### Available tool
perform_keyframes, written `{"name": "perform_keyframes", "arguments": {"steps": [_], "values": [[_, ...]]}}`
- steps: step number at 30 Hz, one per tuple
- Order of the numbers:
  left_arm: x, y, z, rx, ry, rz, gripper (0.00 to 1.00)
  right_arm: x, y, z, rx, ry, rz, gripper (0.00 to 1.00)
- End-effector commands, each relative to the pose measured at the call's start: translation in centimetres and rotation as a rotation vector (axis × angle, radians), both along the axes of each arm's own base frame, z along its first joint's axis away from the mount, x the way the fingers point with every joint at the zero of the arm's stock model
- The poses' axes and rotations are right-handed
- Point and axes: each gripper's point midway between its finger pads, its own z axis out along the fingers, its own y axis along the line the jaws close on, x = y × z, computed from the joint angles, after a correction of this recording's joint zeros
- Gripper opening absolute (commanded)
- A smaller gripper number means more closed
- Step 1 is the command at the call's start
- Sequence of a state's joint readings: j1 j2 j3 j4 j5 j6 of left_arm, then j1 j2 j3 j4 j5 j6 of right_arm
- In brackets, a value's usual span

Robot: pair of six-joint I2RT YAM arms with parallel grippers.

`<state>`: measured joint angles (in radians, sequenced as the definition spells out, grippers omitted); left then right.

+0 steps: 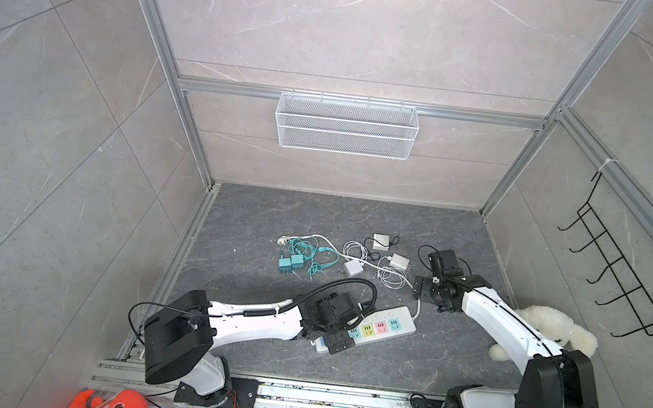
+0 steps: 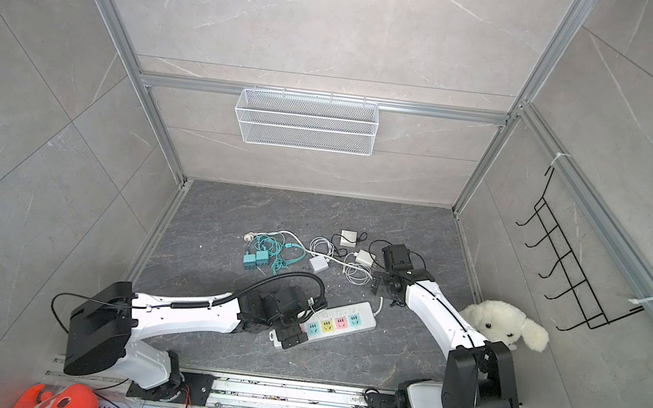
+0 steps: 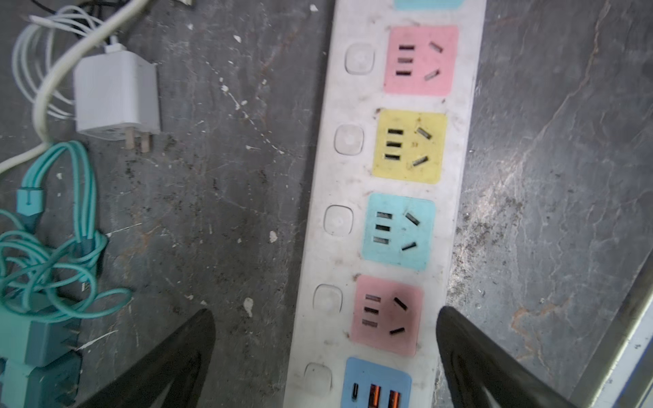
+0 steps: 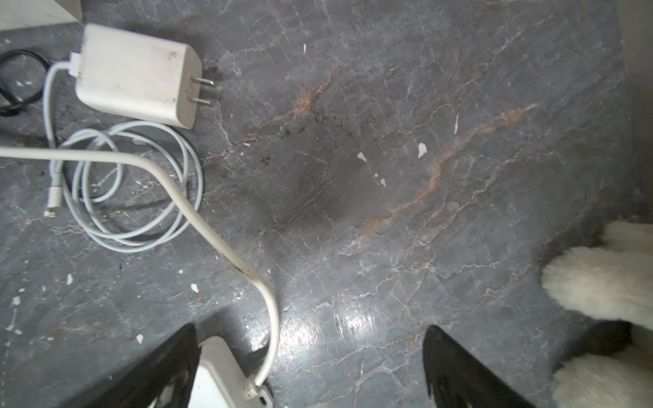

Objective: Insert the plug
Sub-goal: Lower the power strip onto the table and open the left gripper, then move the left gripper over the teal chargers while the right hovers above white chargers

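Observation:
A white power strip (image 1: pixel 386 325) (image 2: pixel 345 320) with pink, yellow and blue sockets lies on the dark table, and no plug is in any visible socket. My left gripper (image 1: pixel 336 340) (image 3: pixel 327 311) hangs open over the strip (image 3: pixel 318 176), its fingers either side of a pink socket (image 3: pixel 387 314) near the USB end. Loose plugs lie beyond it: a white charger (image 3: pixel 116 95) (image 1: pixel 353 267), two teal chargers (image 1: pixel 288 263) (image 3: pixel 39 353) and another white charger (image 4: pixel 137 76) (image 1: pixel 399 261). My right gripper (image 1: pixel 429 297) (image 4: pixel 310 330) is open and empty above bare table beside the strip's cord end (image 4: pixel 219 374).
Tangled white and teal cables (image 1: pixel 311 253) lie among the chargers. A white plush dog (image 1: pixel 553 327) (image 4: pixel 600 282) sits at the right edge. A wire basket (image 1: pixel 346 125) hangs on the back wall and a black hook rack (image 1: pixel 610 266) on the right wall.

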<state>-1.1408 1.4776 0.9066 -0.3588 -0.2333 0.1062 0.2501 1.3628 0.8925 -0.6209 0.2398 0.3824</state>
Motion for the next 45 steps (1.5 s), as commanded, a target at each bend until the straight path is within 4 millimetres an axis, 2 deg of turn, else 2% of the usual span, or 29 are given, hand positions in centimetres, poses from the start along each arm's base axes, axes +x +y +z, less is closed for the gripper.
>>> {"name": "perform_keyframes", "arguments": {"steps": [1, 4, 8, 11, 14, 20, 27, 34, 45], "values": [[1.2, 0.4, 2.5, -0.068, -0.034, 0.119, 1.00, 1.1, 0.9, 0.7, 0.050, -0.025, -0.001, 0.99], [2.1, 1.3, 2.7, -0.074, -0.014, 0.202, 1.00, 1.7, 1.5, 1.0, 0.080, -0.035, 0.011, 0.99], [4.6, 3.9, 2.5, -0.092, 0.030, 0.390, 1.00, 2.4, 2.5, 1.7, 0.127, -0.072, 0.032, 0.99], [5.8, 5.2, 2.6, -0.128, 0.042, 0.467, 1.00, 2.8, 3.5, 2.1, 0.178, -0.103, 0.063, 0.99], [7.0, 6.5, 3.6, -0.172, 0.025, 0.546, 1.00, 3.1, 4.2, 2.6, 0.199, -0.128, 0.082, 0.99], [9.5, 10.4, 6.4, -0.348, -0.028, 0.742, 1.00, 3.3, 5.2, 2.5, 0.210, -0.139, 0.111, 0.99], [10.5, 14.9, 8.0, -0.396, -0.057, 0.903, 1.00, 3.4, 7.1, 2.2, 0.219, -0.149, 0.143, 0.99], [11.3, 17.0, 7.1, -0.363, -0.035, 1.022, 1.00, 3.4, 9.0, 1.6, 0.176, -0.146, 0.192, 0.99], [13.4, 19.8, 4.5, -0.328, 0.023, 1.185, 1.00, 3.2, 11.0, 1.1, 0.143, -0.142, 0.252, 0.99]]}}
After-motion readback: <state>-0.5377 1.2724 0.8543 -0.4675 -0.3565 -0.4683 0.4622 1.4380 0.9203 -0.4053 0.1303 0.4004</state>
